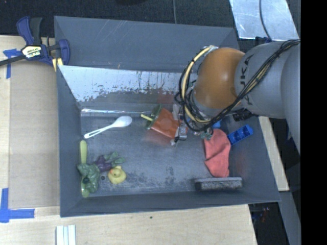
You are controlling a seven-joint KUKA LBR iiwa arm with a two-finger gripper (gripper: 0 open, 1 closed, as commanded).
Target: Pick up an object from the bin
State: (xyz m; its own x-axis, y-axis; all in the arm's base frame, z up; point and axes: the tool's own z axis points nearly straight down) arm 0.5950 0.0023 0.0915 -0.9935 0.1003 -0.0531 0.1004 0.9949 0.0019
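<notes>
— Looking at the middle of the bin: what lies under the gripper?
— An orange-red flat piece with green stalks at its left end, near the back wall. The gripper's tip is at the piece's right edge, either touching it or just above it.
— Open or closed on it?
— I cannot tell.
— Neighbours?
— A pink cloth just to the right, a blue block beyond it, and a white spoon well to the left.

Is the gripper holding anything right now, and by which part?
Cannot tell. The gripper sits at the right edge of the orange-red piece mid-bin; no hold can be confirmed.
</notes>
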